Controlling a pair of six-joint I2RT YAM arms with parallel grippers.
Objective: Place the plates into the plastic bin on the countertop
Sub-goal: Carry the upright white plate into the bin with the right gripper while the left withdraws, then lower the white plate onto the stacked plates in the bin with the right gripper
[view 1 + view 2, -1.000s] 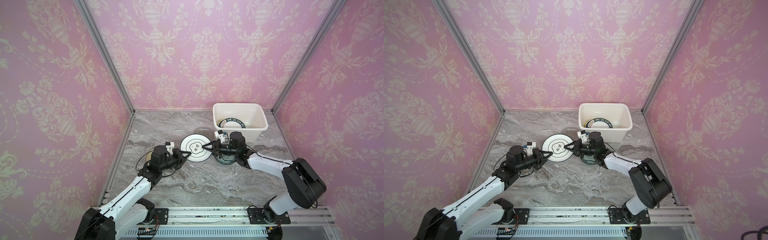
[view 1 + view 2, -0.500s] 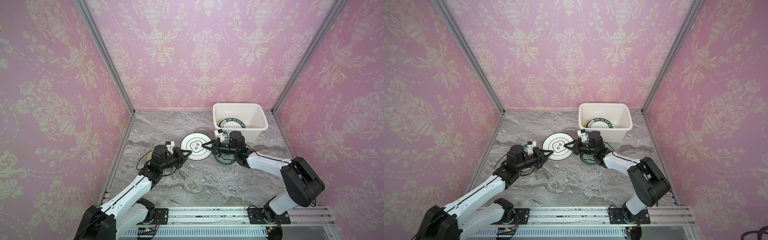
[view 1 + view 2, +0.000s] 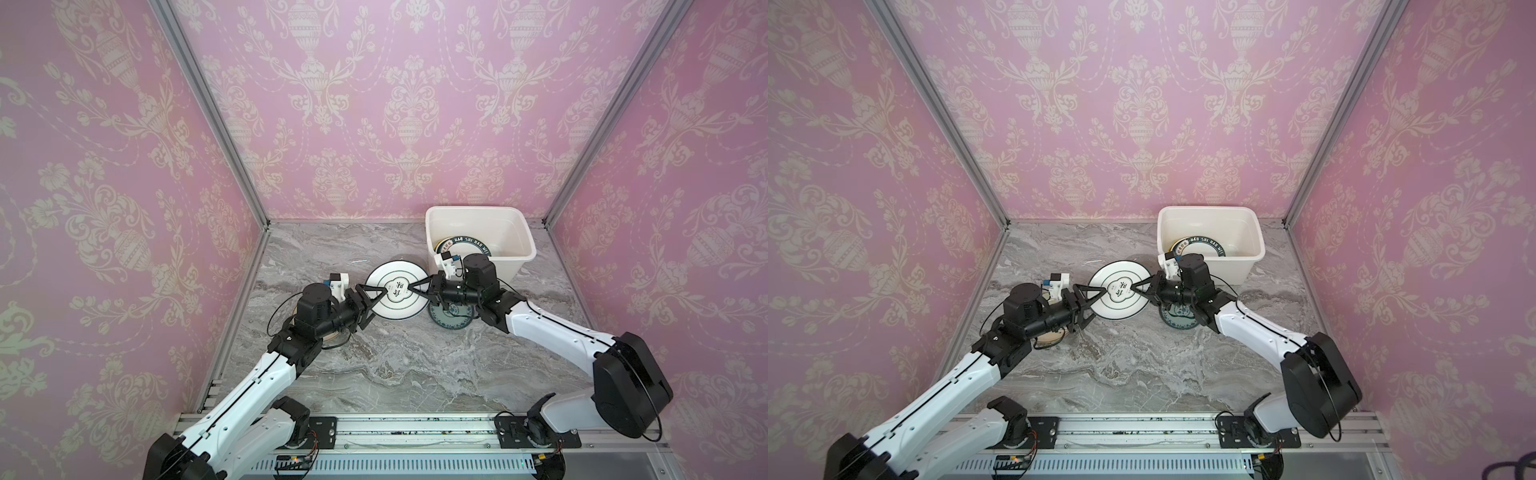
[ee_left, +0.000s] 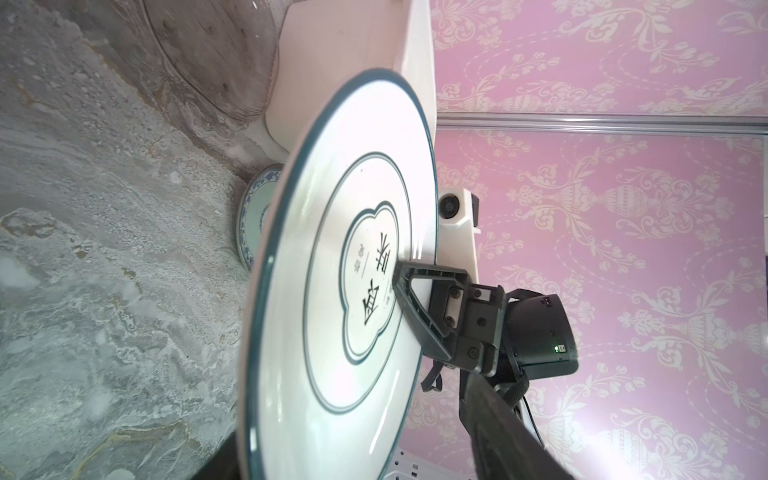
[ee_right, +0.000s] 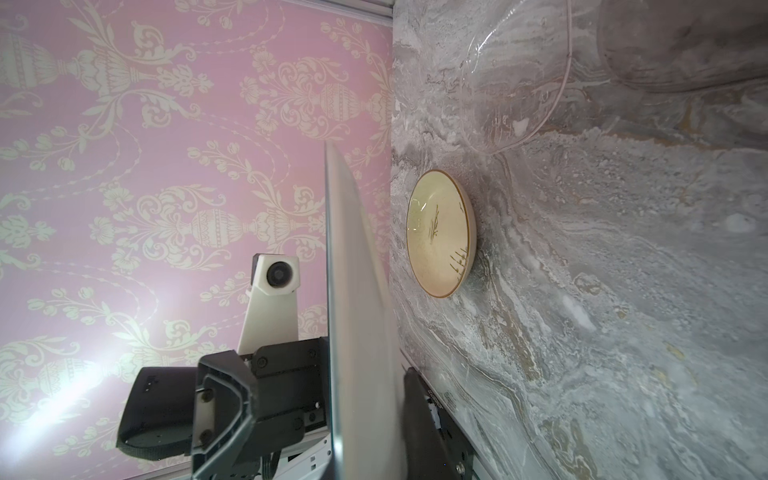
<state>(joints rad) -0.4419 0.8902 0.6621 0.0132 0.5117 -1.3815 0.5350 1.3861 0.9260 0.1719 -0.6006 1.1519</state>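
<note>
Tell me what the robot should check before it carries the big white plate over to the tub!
1. Right gripper shut on the white plate: ok.
2. Left gripper open: ok, its jaws are spread.
3. Left gripper clear of the plate: not ok, the plate's edge sits between the open jaws.
4. Plate lifted off the countertop: ok, it hangs tilted above it.
5. Room in the plastic bin: ok, only a lettered plate and the yellowish rim of another show inside.
6. Grip firm enough for one gripper alone: cannot tell.
</note>
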